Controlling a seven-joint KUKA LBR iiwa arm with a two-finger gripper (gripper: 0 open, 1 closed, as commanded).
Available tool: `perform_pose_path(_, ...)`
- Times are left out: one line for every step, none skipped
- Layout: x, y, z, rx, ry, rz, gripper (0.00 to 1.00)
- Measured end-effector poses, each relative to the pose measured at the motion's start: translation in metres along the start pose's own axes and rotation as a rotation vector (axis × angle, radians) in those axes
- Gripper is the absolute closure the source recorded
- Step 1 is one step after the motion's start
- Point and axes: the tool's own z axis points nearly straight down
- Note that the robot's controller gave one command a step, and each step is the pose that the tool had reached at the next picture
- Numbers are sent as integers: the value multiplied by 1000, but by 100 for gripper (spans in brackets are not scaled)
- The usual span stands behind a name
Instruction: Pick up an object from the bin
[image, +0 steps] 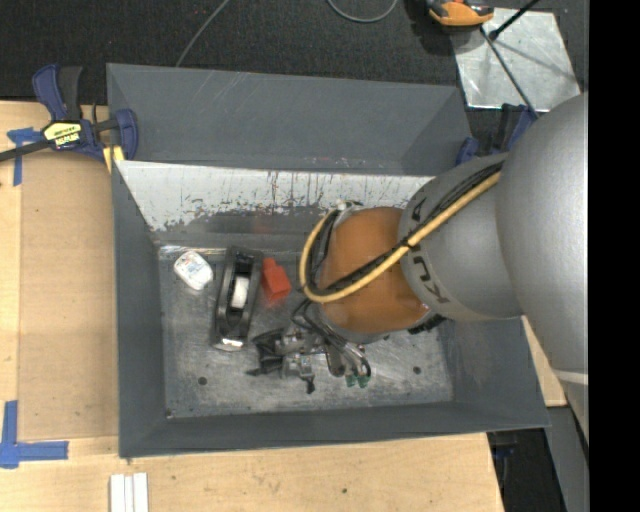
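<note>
My claw (312, 362) sits low in the bin (140, 330), front middle, over a small dark piece (268, 352); I can't tell if it's clenched. To its left lie a black case (234, 300), a red block (275, 281) and a white lump (192, 269).

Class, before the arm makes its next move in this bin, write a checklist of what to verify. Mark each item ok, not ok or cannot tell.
1. The hand is low over the floor of the grey metal bin, towards its front wall: ok.
2. The hand is clear of the bin's walls: ok.
3. A small dark thing lies right beside the hand; whether the hand grips it: cannot tell.
4. The black rectangular case with a white middle lies apart from the hand, on the view's left: ok.
5. The small red block is apart from the arm's orange cover: cannot tell.
</note>
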Motion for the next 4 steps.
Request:
perform_pose_path(0, 0, 0, 0, 0, 0, 100)
perform_pose_path(0, 0, 0, 0, 0, 0, 100)
perform_pose_path(-24, 19, -103, 1, 5, -23, 100)
perform_pose_path(-40, 17, -185, 1, 4, -30, 100)
